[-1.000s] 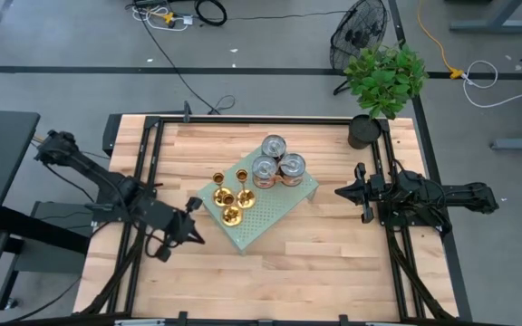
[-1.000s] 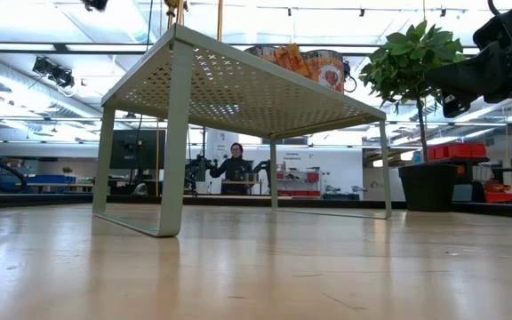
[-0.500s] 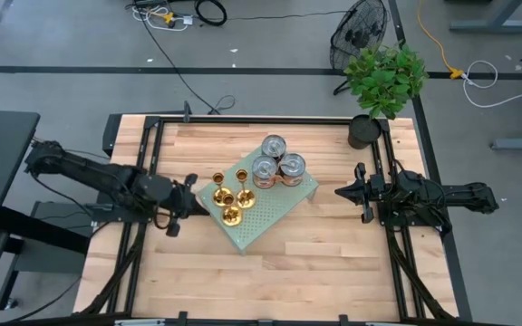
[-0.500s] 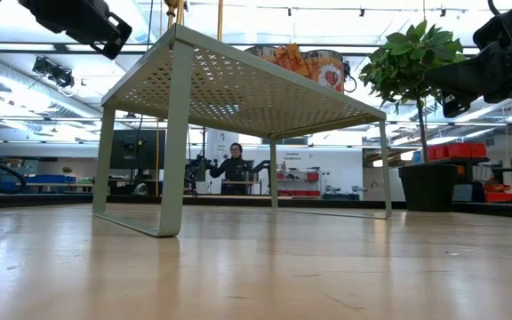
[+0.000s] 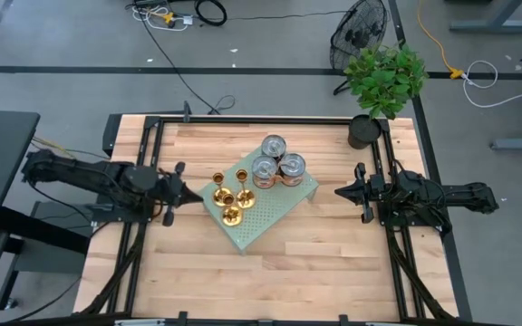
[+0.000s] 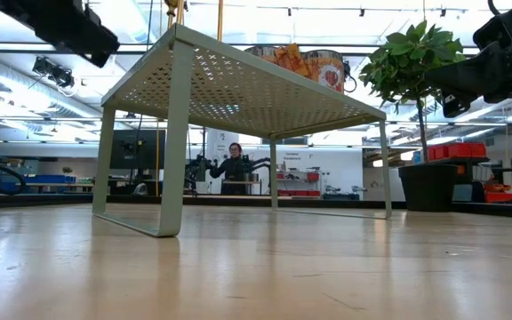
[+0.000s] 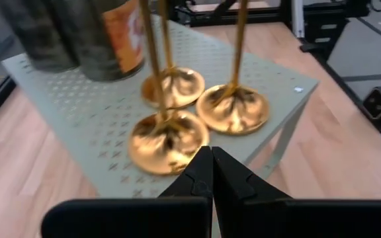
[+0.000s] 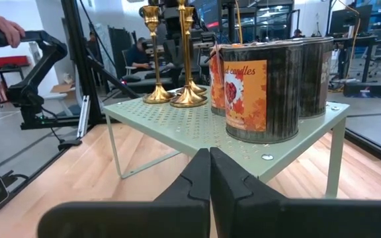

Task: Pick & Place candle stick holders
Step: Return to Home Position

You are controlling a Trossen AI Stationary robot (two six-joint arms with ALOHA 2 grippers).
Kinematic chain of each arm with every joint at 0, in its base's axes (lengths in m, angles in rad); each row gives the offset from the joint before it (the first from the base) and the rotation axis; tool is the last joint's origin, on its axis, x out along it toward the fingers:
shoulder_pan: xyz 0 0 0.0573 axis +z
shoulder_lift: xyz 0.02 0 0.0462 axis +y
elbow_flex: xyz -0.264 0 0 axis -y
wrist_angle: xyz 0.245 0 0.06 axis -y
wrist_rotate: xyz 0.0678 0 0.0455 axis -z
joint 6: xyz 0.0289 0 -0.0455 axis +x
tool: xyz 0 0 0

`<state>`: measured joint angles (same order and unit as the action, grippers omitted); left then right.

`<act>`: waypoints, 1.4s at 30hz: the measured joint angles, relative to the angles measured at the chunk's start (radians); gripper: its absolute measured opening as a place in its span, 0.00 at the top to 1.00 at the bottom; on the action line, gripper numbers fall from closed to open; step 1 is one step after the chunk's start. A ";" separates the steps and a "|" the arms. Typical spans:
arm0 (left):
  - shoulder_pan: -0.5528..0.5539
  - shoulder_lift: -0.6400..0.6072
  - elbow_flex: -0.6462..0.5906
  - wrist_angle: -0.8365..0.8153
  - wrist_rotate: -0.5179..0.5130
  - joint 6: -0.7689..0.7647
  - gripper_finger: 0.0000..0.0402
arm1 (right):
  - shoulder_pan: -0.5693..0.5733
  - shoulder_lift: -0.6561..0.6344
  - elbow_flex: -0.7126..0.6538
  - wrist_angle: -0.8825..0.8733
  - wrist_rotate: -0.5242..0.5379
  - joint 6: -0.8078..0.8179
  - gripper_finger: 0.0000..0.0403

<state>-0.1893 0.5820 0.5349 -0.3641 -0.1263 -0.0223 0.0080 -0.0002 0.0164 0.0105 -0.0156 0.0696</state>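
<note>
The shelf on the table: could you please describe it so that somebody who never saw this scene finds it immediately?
Near the middle of the wooden table stands a pale green perforated metal shelf, turned diagonally on thin legs. It is the only raised platform there, carrying three gold candle holders at one end and three silver cans at the other.

My three gold candle holders [image 7: 169, 140] stand upright, bases close together. They sit at one end of the green shelf [image 5: 261, 222].
</note>
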 joint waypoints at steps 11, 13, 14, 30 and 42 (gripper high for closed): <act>0.068 -0.144 -0.112 0.006 0.000 -0.021 1.00 | 0.000 0.000 0.000 0.000 0.000 0.000 0.99; 0.079 -0.167 -0.128 0.005 0.000 -0.021 1.00 | 0.000 0.000 0.000 0.000 0.000 0.000 0.99; 0.086 -0.179 -0.136 0.007 0.000 -0.021 1.00 | 0.000 0.000 0.000 0.000 0.000 0.000 0.99; 0.165 -0.284 -0.232 0.033 0.000 -0.040 1.00 | 0.000 0.000 0.000 0.000 0.000 0.000 0.99; 0.200 -0.335 -0.249 0.061 -0.019 -0.007 1.00 | 0.000 0.000 0.000 0.000 0.000 0.000 0.99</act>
<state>0.0105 0.2472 0.2859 -0.3034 -0.1449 -0.0289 0.0081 -0.0002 0.0166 0.0105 -0.0156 0.0696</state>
